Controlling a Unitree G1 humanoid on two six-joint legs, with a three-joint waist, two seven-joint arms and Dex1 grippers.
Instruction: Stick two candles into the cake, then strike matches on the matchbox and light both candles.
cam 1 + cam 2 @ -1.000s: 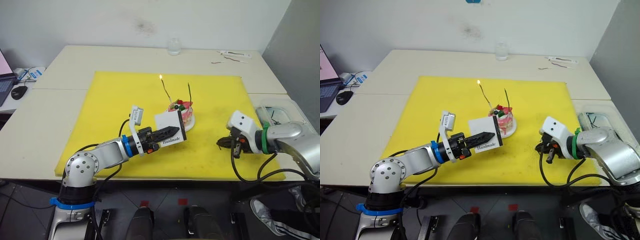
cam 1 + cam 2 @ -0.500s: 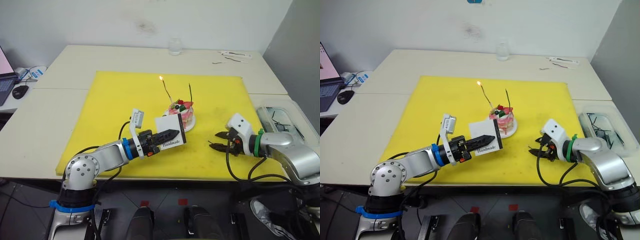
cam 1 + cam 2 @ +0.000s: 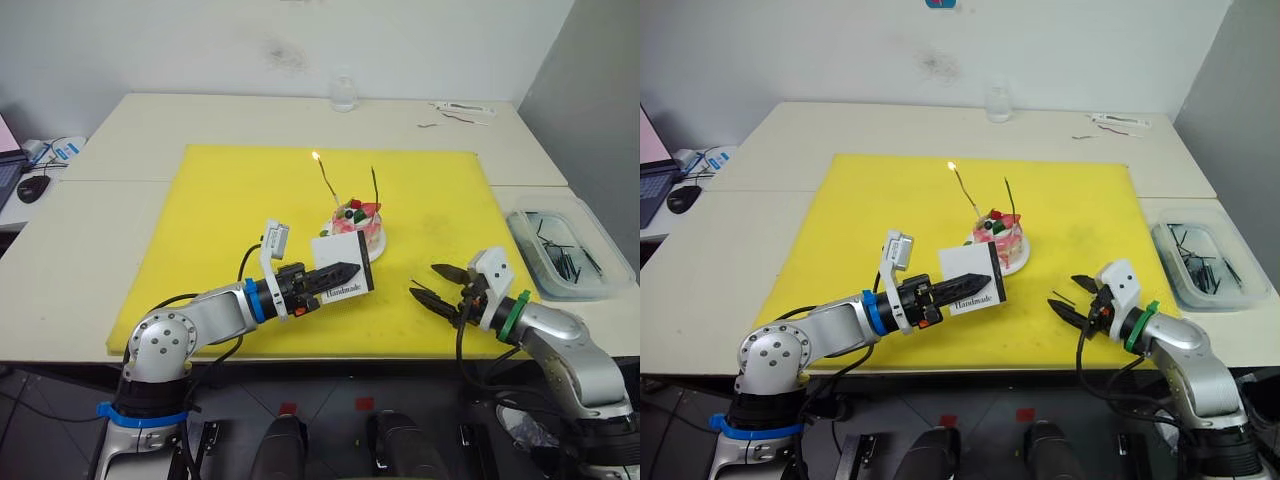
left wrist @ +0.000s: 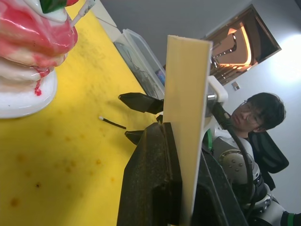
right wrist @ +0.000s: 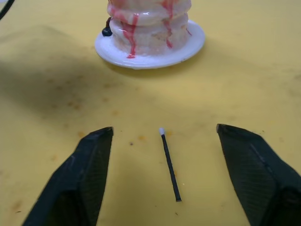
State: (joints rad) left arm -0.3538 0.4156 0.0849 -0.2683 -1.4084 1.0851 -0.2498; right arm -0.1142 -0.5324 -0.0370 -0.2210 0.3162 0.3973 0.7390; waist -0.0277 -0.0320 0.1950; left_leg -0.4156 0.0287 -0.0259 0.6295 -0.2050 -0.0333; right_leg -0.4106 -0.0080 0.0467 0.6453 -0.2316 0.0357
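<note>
Both thin wavy greenish candles (image 3: 327, 184) stand in the small round pink-and-white cake (image 3: 360, 226); one burns, the other (image 3: 375, 186) is unlit. The left pincer (image 3: 335, 271) is clenched on the flat white matchbox (image 3: 341, 264) just before the cake. The right pincer (image 5: 164, 155) is released, spread around a short dark match (image 5: 170, 164) lying near the cake.

The setting looks like a robotics lab or office test space. Pale desks (image 3: 120, 210) pushed together stand against a bare, scuffed white wall (image 3: 200, 45). A yellow mat (image 3: 230, 200) covers the middle of the desks. Beyond the mat's left edge lie a computer mouse (image 3: 32, 188) and a laptop (image 3: 658, 175). A person (image 4: 258, 113) sits in an office chair (image 4: 270, 155) under a recessed ceiling light (image 4: 237, 44).
</note>
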